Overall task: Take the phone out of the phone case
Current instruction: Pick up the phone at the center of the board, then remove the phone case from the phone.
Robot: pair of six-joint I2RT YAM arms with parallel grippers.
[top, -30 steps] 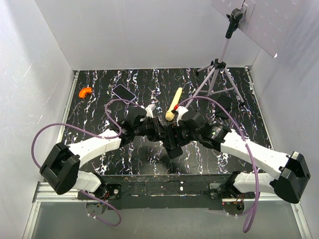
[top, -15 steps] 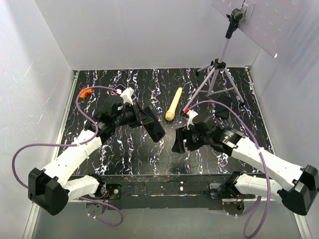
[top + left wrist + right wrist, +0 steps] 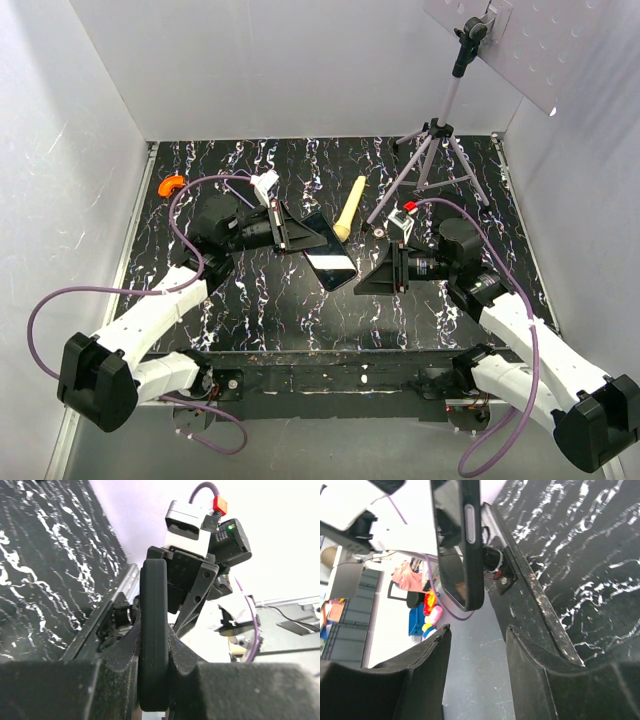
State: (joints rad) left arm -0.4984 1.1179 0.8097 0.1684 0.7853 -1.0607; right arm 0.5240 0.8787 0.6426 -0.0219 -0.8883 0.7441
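The phone (image 3: 332, 264) sits in the phone case (image 3: 152, 620), nothing popped out yet. From the top view it's up off the table, screen facing up and catching glare, roughly mid-table between the two arms.

The left gripper (image 3: 300, 238) has it by the far end, pads clamped narrow on the two flat faces. In the left wrist view you see the case edge-on, squeezed between the two black foam pads (image 3: 65, 685). The free end pokes out toward the right arm.

The right gripper (image 3: 378, 275) is spread apart with nothing in it (clear gap between the fingers in its own camera). It sits just short of the phone's free end, not touching as far as I can tell. The right wrist view shows the case rim with a side button and the glossy screen beside it, hanging just beyond the fingertips (image 3: 427, 675).

Other stuff on the black marbled table (image 3: 270, 310): a cream-yellow stick (image 3: 350, 205) just behind the phone, a grey tripod (image 3: 432, 140) at the back right, and a small orange curved piece (image 3: 172, 185) at the back left.
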